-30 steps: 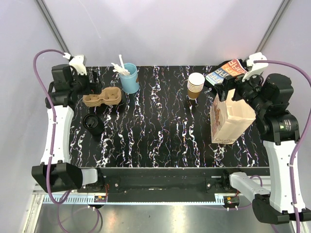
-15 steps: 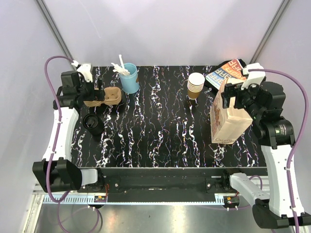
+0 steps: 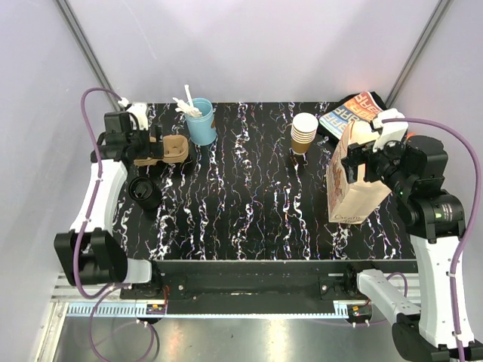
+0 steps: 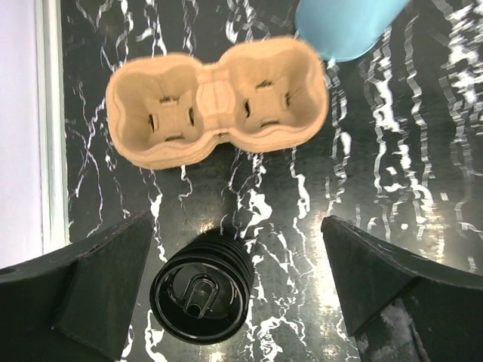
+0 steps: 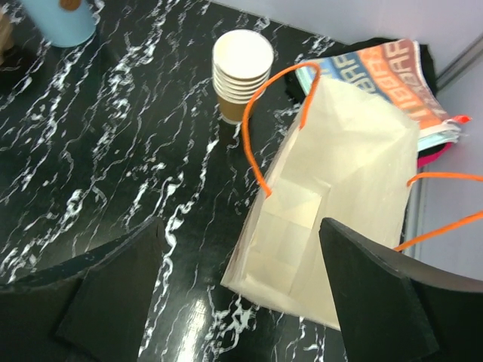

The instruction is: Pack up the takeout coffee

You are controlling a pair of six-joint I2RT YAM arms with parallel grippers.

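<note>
While the left gripper point(image 4: 238, 222) hung wide open, empty, the takeout coffee point(image 4: 200, 298), a dark ribbed black-lidded cup, stood beneath it, near a tan moulded-pulp two-cup carrier point(image 4: 217, 102); the right gripper point(image 5: 240, 226) gaped empty over a cream paper bag point(image 5: 339, 211).

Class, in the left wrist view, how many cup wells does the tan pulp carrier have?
2. One well sits in the left half of the carrier, the other in its right half, nearer the light-blue cup. Both are empty; none looks hidden.
</note>
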